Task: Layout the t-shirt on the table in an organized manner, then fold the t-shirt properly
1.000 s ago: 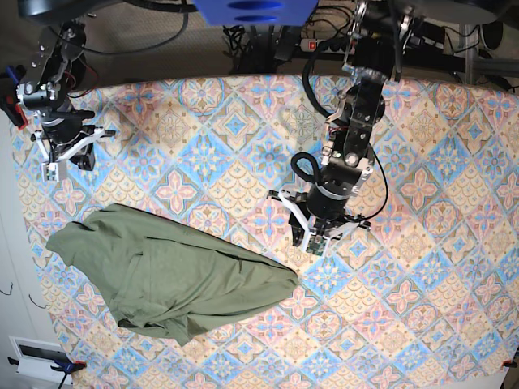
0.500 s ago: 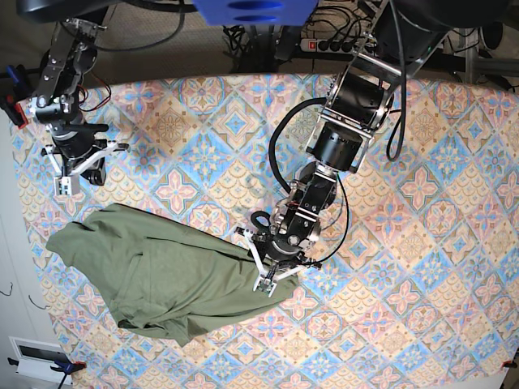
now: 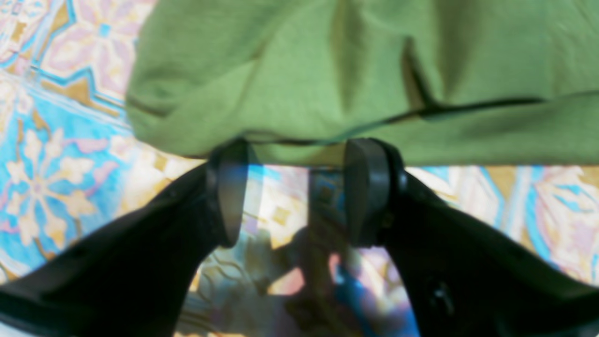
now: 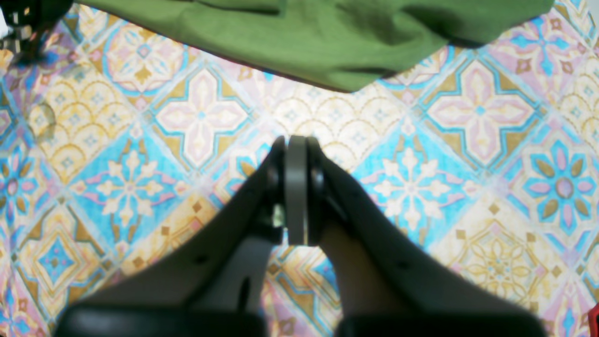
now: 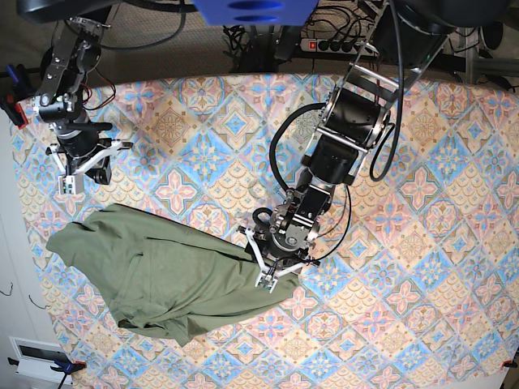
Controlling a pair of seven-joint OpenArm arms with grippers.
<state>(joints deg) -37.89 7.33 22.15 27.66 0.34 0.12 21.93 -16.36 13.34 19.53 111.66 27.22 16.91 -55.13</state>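
Two grippers over the table [image 5: 422, 186], t-shirt [image 5: 170, 275] crumpled.
Left gripper [image 3: 295, 187] parted at shirt's edge, nothing clamped; right gripper [image 4: 296, 154] closed, empty, nearby.

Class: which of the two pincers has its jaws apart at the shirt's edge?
The left pincer, jaws apart at the t-shirt hem; the right pincer is shut over bare table.

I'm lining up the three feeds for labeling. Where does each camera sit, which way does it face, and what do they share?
Base: overhead, looking down on the table, both arms and the t-shirt.
Left wrist: on the left arm, looking past the open left gripper at the t-shirt's edge.
Right wrist: on the right arm, looking past the shut right gripper at the table, t-shirt beyond.
All three show t-shirt and table.
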